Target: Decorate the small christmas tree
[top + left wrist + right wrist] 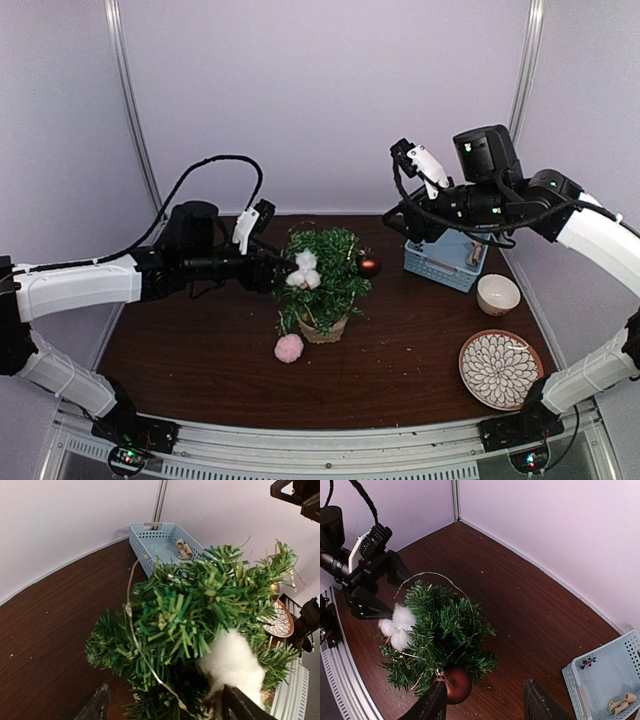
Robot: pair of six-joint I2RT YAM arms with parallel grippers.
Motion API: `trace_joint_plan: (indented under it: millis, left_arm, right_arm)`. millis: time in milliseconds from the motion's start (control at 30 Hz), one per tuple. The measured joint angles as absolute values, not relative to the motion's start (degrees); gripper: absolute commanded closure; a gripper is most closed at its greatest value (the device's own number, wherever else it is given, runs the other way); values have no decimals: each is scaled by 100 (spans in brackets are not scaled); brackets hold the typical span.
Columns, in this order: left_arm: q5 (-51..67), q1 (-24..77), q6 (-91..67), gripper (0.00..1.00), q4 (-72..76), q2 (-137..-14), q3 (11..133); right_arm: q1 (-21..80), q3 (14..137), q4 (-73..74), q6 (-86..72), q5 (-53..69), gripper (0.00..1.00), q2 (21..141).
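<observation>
Two pieces, white puff (305, 271) and brown bauble (368, 266), deck the small christmas tree (335, 262); near pink pompom (289, 348) pending, we judge; left gripper (400, 596) and right gripper (486, 690) spread, empty.

- The tree (322, 285) stands mid-table, its branches filling the centre, with a thin wire (436, 573) looping above its crown.
- On the tree's left flank, the left gripper (284, 272), jaws spread, and a white cotton ball (305, 270) bar any approach from that side.
- A red bauble (368, 266) hangs off the right flank; bare wood runs between it and the blue basket (447, 260) in the far right corner.
- A pink pompom (289, 348) lies just before the pot, towards the near edge.
- A bowl (497, 294) and a patterned plate (500, 370) line the right edge.
- The near left stretch of the table (180, 350) lies open.
</observation>
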State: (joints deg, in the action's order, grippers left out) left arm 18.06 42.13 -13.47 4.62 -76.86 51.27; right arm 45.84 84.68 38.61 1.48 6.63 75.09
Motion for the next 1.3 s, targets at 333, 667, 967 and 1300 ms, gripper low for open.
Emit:
trace_joint_plan:
  millis: [333,667,967,1300]
  left_arm:
    - [1623,4244,-1208,21,163,-7828,5435]
    - [1761,4244,-1188,19,113,-7192,5433]
    - [1503,3872,-1833,52,336,-6331,4556]
    - [954,3363,-2864,71,705,-6410,3420]
  right_arm:
    - [4353,8110,3599,8,1079,44,7509]
    - [3544,7489,3124,-434,1702,43,7485]
    - [2744,6847,2604,-926,2158,52,7618]
    - [2696,6049,1667,-1396,2790,57,8877]
